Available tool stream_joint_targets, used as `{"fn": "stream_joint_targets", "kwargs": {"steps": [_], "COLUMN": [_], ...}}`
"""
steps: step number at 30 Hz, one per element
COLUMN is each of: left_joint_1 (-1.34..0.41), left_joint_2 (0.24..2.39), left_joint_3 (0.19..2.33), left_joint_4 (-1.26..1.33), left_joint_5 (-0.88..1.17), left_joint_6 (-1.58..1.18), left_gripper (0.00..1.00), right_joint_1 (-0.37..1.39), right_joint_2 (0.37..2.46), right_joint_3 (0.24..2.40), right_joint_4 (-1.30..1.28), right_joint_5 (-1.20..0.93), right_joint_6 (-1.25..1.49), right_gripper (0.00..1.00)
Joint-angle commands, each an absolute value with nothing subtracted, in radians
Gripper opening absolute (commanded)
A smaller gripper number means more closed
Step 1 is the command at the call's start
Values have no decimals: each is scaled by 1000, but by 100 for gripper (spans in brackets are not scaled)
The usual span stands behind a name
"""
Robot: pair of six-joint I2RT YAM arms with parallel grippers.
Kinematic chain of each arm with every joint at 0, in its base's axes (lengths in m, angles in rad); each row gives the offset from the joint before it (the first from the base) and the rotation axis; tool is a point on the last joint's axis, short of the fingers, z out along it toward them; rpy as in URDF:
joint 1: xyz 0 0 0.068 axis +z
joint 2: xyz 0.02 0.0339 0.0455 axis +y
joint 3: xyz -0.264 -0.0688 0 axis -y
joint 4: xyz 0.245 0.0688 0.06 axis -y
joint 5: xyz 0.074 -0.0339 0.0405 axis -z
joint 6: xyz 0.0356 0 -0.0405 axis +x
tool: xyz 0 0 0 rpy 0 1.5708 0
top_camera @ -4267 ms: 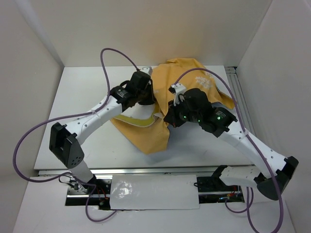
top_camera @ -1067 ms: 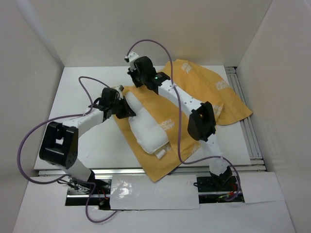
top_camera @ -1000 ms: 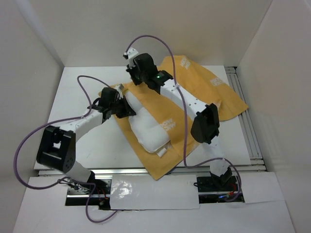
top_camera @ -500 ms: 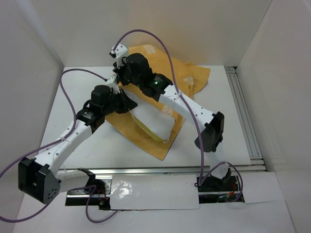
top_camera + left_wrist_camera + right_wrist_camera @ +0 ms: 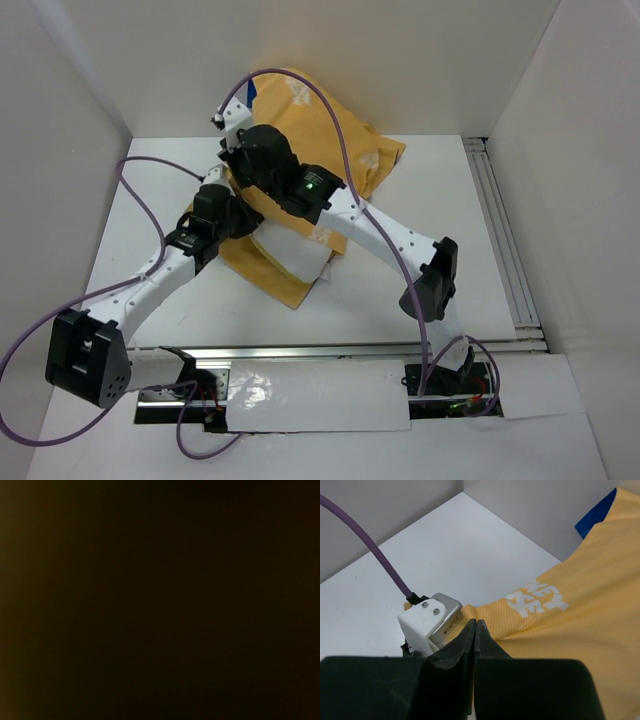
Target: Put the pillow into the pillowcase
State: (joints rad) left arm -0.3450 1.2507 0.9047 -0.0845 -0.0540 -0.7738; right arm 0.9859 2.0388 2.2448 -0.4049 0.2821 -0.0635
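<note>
Most of the pillow (image 5: 295, 255) seems inside the pillowcase (image 5: 340, 150); you must cover its end facing the near edge. Your right gripper (image 5: 476, 622) pinches the hem tight; the left gripper (image 5: 238, 222), I cannot tell.

Overhead and close right-wrist views, both on the pillowcase (image 5: 340, 140)

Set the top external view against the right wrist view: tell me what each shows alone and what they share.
Top external only: the pillow, its white end sticking out of the pillowcase. Right wrist only: the right gripper pinched shut on the fabric's edge, and the white lettering up close. Both: the orange-yellow pillowcase and the white table.
</note>
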Motion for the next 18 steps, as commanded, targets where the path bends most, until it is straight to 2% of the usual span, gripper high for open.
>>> {"fn": "stream_joint_targets", "kwargs": {"steps": [1,6,8,9,10,11,12,13,14,18], "left_joint_1": [-330,-367,-385,-385,-385,-385,-385,-385,-385,-385], "left_joint_2": [1252,1183,1155,1134,1125,1124,1114,1114,1114,1089], "left_joint_3": [852,747,724,715,715,715,729,741,753,776], "left_joint_4": [188,333,353,353,327,305,281,252,212,-1], "left_joint_5": [-179,-188,-224,-253,-262,-271,-285,-285,-301,-359], "left_joint_6": [-862,-851,-851,-851,-851,-851,-842,-842,-833,-857], "left_gripper": [1,6,19,31,65,79,88,97,97,100], "right_joint_1": [1048,1026,999,990,980,968,968,959,959,940], "right_joint_2": [1959,1994,2023,2032,2051,2051,2065,2065,2065,1996], "right_joint_3": [2319,2270,2270,2270,2270,2270,2282,2283,2283,2192], "right_joint_4": [-371,-362,-373,-373,-373,-385,-402,-413,-422,-408], "right_joint_5": [239,255,227,206,206,196,196,196,196,254], "right_joint_6": [-11,47,66,66,77,77,86,86,86,95], "right_gripper": [0,0,7,14,35,52,67,76,83,89]}}
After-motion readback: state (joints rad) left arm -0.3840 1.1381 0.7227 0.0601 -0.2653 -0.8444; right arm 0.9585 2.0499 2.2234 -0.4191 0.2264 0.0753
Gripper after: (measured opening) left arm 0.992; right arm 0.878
